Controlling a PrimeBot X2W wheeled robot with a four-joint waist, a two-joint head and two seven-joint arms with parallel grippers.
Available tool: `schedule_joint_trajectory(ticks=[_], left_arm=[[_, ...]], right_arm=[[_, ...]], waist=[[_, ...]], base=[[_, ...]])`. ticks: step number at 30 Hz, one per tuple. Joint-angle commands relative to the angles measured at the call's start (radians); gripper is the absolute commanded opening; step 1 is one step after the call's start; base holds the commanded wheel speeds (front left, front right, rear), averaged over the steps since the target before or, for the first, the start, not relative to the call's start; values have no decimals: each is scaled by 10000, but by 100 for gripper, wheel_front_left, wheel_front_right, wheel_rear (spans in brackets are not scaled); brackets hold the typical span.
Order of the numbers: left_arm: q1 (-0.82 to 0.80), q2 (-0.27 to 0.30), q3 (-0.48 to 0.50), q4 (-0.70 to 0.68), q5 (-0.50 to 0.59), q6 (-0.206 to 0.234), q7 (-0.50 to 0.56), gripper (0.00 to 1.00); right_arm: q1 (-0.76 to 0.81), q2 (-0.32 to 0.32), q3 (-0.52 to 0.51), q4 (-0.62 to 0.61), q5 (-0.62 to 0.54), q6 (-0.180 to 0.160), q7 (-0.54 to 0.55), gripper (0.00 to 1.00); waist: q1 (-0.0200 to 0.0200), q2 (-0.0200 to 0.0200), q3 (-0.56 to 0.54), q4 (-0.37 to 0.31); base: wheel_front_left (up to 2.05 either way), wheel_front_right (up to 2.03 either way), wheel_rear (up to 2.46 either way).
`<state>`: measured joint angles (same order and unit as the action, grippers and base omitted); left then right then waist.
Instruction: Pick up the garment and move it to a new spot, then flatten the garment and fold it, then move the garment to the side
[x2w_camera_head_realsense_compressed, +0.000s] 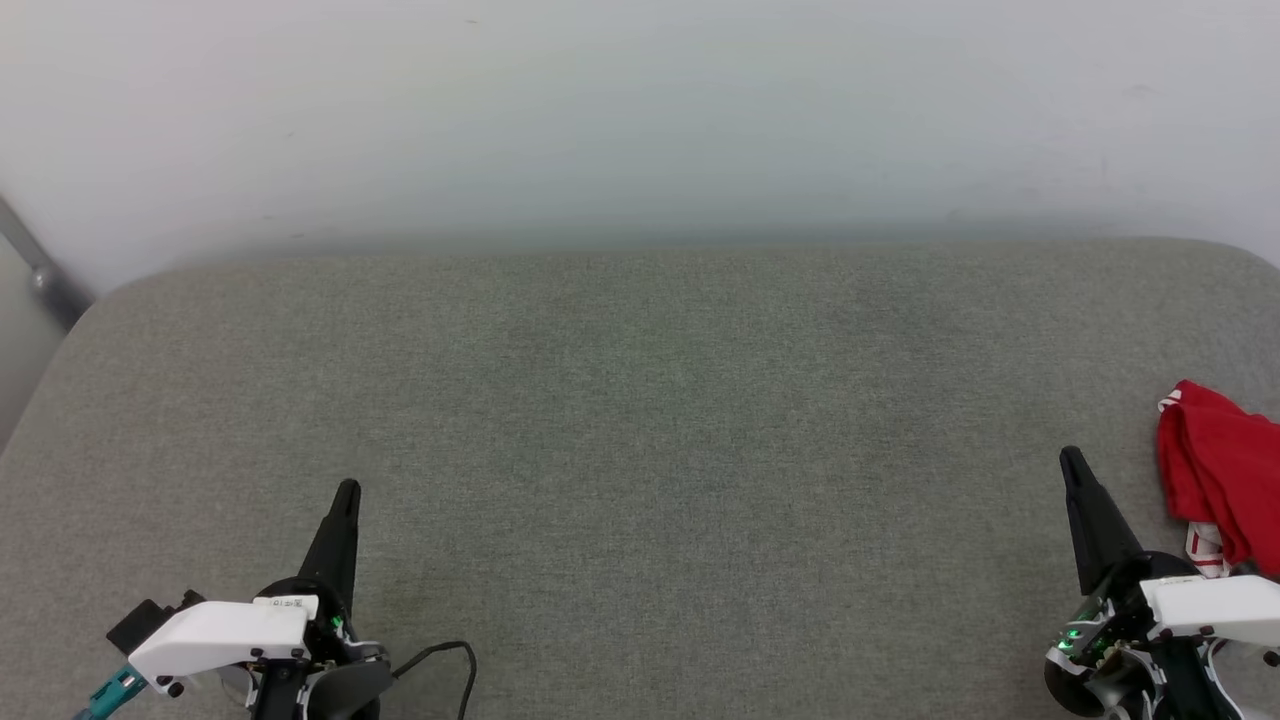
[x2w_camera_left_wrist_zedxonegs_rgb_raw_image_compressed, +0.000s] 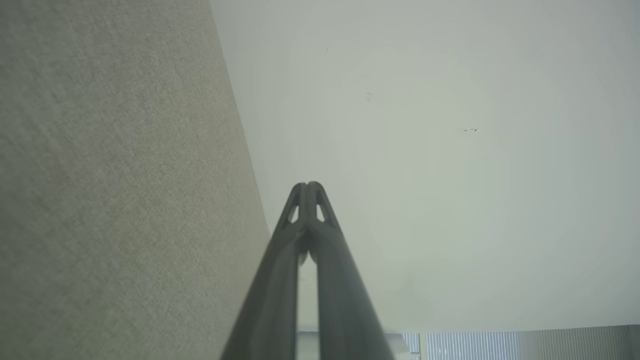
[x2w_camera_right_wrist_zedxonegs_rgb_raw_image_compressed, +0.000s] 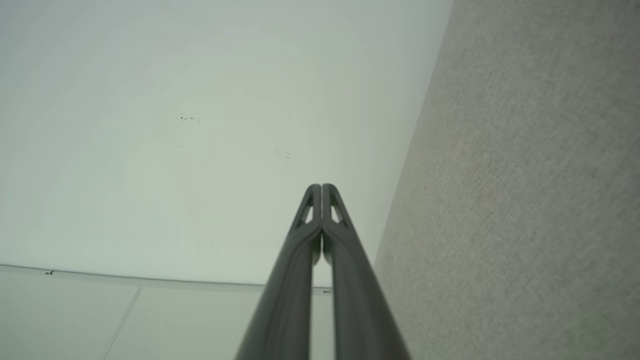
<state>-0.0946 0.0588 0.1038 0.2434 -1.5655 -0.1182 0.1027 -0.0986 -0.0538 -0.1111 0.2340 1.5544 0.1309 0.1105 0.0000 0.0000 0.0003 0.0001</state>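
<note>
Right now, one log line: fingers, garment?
left fingers: shut, empty | right fingers: shut, empty | garment: bunched, far right on grey surface, beside right fingers

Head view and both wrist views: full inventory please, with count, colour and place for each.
garment: 1, red with white trim, bunched at the right edge of the padded surface, partly cut off by the frame
padded surface: 1, grey woven fabric, spans the foreground
wall: 1, pale grey-white, behind the surface
bar: 1, grey metal, diagonal at the far left edge
cable: 1, black, looped on the surface by the left arm
left pincer: 1, dark fingers, shut and holding nothing, lower left
right pincer: 1, dark fingers, shut and holding nothing, lower right beside the garment
</note>
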Motion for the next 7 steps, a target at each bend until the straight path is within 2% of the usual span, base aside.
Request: schedule_joint_trajectory(ticks=[1,7], left_arm=[[-169,-30,61,8,-158,-83,54,0],[-192,-115,159,32,-500,-163,158,0]], right_arm=[[-101,51,-19,56,216,-3,28,0],[-155,59,-42,139,615,-3,52,0]], waist=[[0,0,5,0],[0,0,27,0]], base=[[0,0,0],[0,0,0]])
